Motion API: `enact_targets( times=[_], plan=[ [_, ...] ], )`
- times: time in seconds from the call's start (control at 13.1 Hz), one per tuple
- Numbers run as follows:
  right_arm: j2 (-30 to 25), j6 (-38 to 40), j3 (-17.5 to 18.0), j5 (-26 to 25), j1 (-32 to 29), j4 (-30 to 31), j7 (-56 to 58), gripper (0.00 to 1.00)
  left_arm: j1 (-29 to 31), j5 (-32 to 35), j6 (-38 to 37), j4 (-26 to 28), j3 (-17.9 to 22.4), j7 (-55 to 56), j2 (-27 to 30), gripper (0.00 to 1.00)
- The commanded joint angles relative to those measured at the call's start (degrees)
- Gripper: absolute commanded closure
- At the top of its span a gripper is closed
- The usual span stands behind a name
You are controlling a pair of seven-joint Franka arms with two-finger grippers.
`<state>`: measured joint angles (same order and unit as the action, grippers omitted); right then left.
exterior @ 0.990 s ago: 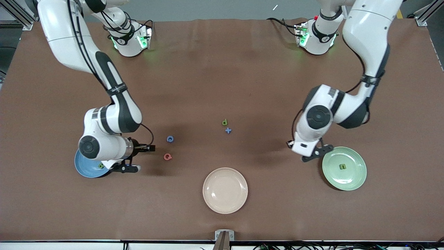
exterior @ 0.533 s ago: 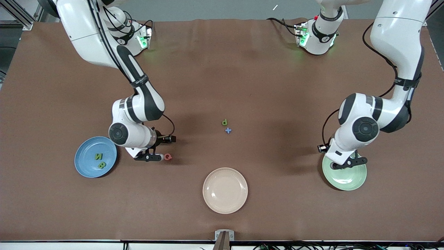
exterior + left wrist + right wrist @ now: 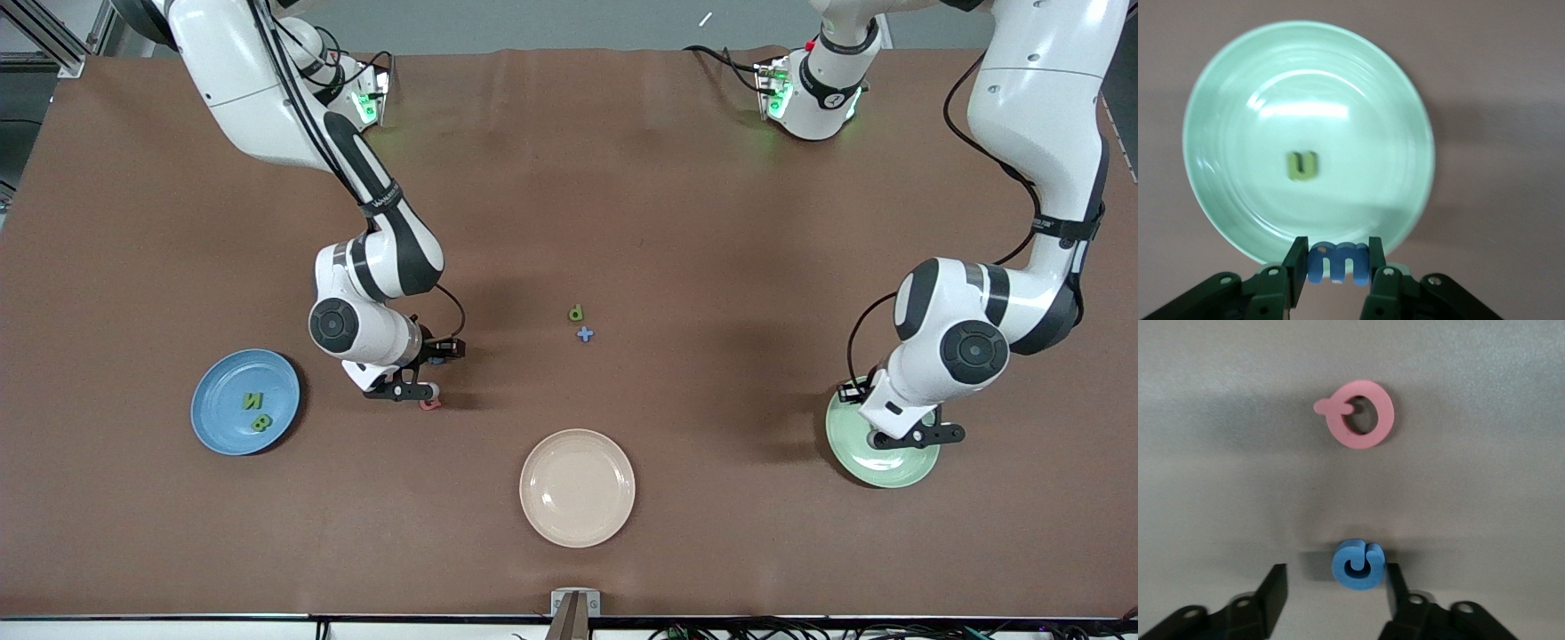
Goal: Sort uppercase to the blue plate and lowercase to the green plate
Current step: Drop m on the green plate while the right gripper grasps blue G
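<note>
Two claws: both were at work, neither arm waiting.
Right claw (image 3: 1333, 590): it had left the blue plate (image 3: 213, 425) and come down over the blue C (image 3: 1358, 565), its fingers apart and narrowing, one finger just beside the letter, the other well clear; nothing was gripped yet.
Left claw (image 3: 1337, 267): it had travelled in over the rim of the green plate (image 3: 1225, 227), clamped on the blue m (image 3: 1337, 262).
Change: a second earlier the right claw hung at the blue plate and the left claw was just short of the green one; only the right has since moved on to its next letter.
Meaning: the green N (image 3: 254, 401) and green B (image 3: 260, 422) already lay on the blue plate, and the green n (image 3: 1302, 165) on the green plate, so I judge the sort nearly half done.
Blue C: flat on the desk (image 3: 569, 178) between the right claw's fingers, its opening seemingly facing out past the fingertips, toward the pink Q.
Pink Q (image 3: 1360, 413): flat on the desk past the right claw's fingertips, near the C, its tail pointing sideways across the claw's line.
Blue m: held upright, its long axis spanning from finger to finger.
Waiting letters: the green p (image 3: 576, 313) and blue cross (image 3: 584, 334) lay close together in mid-desk, well apart from both claws.
</note>
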<state>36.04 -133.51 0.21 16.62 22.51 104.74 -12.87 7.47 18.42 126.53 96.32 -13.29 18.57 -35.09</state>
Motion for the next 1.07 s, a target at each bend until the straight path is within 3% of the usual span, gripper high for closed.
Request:
enact_targets(
  times=[0.0,0.08,0.15,0.23,0.3,0.61,0.76,0.99],
  plan=[
    [-1.5,-1.1,-0.6,-0.5,0.8,2.0,0.1,0.38,2.7,2.7,2.8,-1.9,-0.4,-4.1,-2.9,0.96],
    [-1.5,-1.1,-0.7,-1.2,0.8,2.0,0.1,0.39,2.8,2.7,3.5,-1.9,-0.4,-4.1,-3.3,0.95],
    [-1.5,-1.1,-0.7,-1.3,0.9,2.2,0.1,0.43,2.9,2.6,4.2,-1.8,-0.4,-3.9,-4.1,0.86],
    [-1.5,-1.1,-0.7,-1.5,0.9,2.0,0.1,0.47,3.0,2.5,5.0,-1.7,-0.4,-3.6,-4.4,0.54],
    [-1.4,-1.1,-0.7,-2.1,0.8,2.2,0.1,0.52,3.0,2.2,5.2,-1.5,-0.4,-3.4,-4.3,0.02],
    [-1.4,-1.1,-0.7,-2.5,0.8,2.0,0.1,0.76,2.4,1.8,2.2,-0.3,-1.4,-1.0,-0.7,0.0],
    [-1.6,-0.5,-0.9,-2.5,0.3,1.9,0.4,0.87,2.6,1.6,-3.5,-0.3,-6.5,4.3,1.6,0.0],
    [-1.9,4.1,-1.9,-2.5,-4.7,-2.0,3.4,0.89,2.3,1.5,-7.4,-0.3,-15.4,20.3,2.4,0.0]
  ],
)
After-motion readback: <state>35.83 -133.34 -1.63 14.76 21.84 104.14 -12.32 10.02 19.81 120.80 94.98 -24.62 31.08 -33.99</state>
